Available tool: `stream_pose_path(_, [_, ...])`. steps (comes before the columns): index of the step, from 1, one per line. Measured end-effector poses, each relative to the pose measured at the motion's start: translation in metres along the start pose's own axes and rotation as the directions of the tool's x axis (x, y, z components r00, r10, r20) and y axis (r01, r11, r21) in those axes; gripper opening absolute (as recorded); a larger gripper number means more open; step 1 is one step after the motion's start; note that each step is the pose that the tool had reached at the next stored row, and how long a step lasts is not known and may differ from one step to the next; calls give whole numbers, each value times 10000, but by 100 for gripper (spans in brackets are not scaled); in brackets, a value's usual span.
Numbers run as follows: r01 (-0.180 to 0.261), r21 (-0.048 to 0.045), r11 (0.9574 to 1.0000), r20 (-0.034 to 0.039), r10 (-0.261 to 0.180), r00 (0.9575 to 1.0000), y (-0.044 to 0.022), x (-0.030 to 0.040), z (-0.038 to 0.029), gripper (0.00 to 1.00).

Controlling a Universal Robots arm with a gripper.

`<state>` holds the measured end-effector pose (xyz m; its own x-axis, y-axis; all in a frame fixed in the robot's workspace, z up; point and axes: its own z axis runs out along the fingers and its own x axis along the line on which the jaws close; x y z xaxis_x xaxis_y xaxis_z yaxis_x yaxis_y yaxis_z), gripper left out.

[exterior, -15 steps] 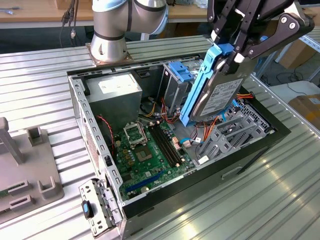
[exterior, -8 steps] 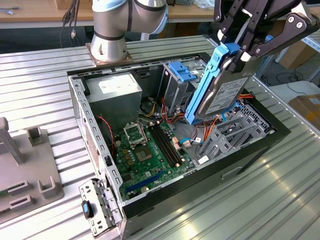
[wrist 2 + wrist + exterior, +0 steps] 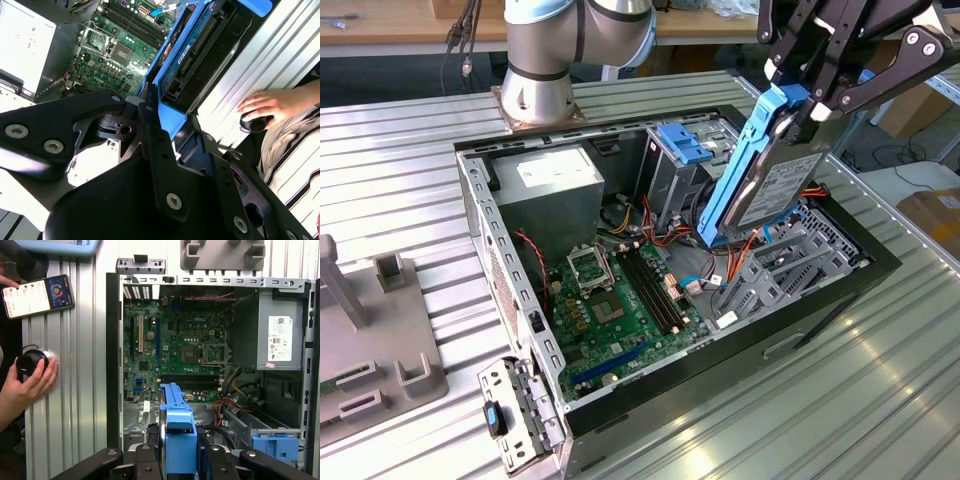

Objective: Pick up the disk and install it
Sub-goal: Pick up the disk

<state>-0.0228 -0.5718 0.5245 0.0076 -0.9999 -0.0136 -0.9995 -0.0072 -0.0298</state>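
Exterior view, from its left: open computer case on the ribbed tabletop, motherboard exposed. Toward its right, the disk hangs tilted, nearly upright, above the case's drive cage; the gripper fingers clamp its upper end at the blue rail.

The disk, dark grey between 2 bright blue rails, hangs tilted on edge over the open computer case, clamped in my gripper.
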Motion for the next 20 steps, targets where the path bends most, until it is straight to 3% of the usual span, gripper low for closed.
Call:
stream_pose_path(14, [1, 0, 10000, 0, -1, 10000, -278, 2, 8, 37])
stream_pose_path(20, [0, 0, 10000, 0, 0, 10000, -292, 2, 9, 37])
